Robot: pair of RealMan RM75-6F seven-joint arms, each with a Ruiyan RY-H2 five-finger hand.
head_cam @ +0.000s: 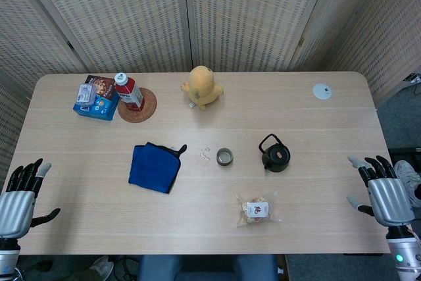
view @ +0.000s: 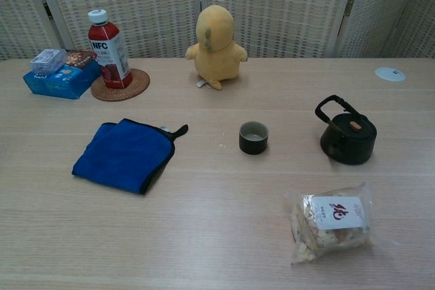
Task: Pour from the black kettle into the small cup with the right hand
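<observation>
The black kettle stands upright right of the table's middle, its handle raised. The small dark cup stands just left of it, a short gap between them. My right hand hovers at the table's right edge, fingers spread, holding nothing, well right of the kettle. My left hand hovers at the left edge, fingers spread and empty. Neither hand appears in the chest view.
A blue cloth lies left of the cup. A snack bag sits in front of the kettle. At the back are a yellow plush toy, a red bottle on a woven coaster, a blue box and a white disc.
</observation>
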